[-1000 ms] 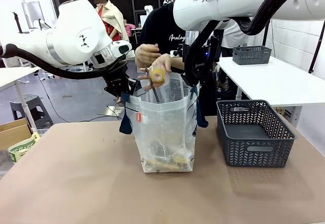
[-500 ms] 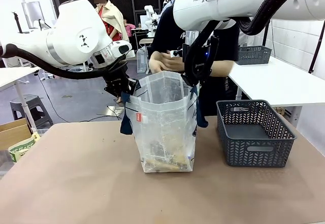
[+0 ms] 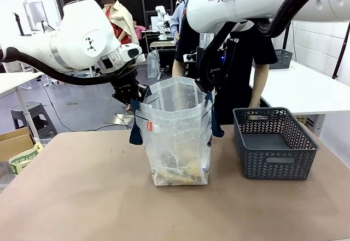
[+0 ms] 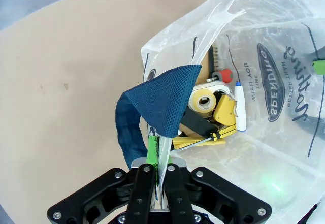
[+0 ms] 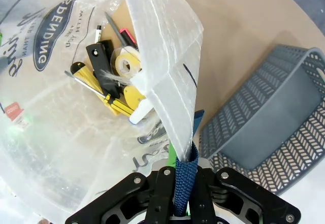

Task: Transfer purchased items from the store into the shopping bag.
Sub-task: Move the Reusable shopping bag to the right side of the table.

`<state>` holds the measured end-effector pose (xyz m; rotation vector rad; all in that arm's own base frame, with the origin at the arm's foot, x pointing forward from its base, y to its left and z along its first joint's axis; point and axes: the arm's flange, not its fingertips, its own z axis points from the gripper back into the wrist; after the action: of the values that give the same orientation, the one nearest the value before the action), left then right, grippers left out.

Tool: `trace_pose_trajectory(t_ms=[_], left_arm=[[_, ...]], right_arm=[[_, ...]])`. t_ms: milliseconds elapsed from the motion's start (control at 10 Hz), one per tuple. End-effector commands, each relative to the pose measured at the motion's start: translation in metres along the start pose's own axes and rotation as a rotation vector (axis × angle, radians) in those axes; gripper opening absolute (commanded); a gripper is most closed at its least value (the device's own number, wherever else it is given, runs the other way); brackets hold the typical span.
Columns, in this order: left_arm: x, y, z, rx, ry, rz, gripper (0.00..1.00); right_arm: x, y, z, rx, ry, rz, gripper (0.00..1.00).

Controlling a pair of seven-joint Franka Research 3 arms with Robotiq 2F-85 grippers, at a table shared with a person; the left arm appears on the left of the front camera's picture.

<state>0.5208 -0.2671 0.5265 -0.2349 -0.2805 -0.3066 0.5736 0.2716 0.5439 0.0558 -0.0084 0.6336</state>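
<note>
The shopping bag stands open at the table's middle, held up by both arms. My left gripper is shut on its left rim beside the navy handle. My right gripper is shut on the right navy strap. The purchased items lie on the bag's bottom: a tape roll, a yellow-handled screwdriver, a white pen and dark pieces. In the right wrist view the roll lies among the same items. The store, a dark grey mesh basket, sits right of the bag with its bare floor showing.
A person in a black shirt stands behind the bag, arms at the sides. A white side table with another grey basket is at the back right. A cardboard box sits off the table's left edge.
The person's hand held a tape roll over the bag's mouth, then drew back; the person now stands upright. Both arms and the bag have stayed still.
</note>
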Motion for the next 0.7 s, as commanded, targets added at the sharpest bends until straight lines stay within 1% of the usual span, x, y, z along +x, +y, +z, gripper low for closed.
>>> trace_pose_trajectory(t_ms=[0, 600], left_arm=[[0.0, 0.0016, 0.0008, 0.0, -0.003, 0.003, 0.0], [0.0, 0.0016, 0.0008, 0.0, -0.003, 0.003, 0.0]], right_arm=[[-0.0001, -0.0007, 0.0012, -0.006, -0.003, -0.001, 0.0], [-0.0001, -0.0007, 0.0012, -0.006, -0.003, -0.001, 0.0]])
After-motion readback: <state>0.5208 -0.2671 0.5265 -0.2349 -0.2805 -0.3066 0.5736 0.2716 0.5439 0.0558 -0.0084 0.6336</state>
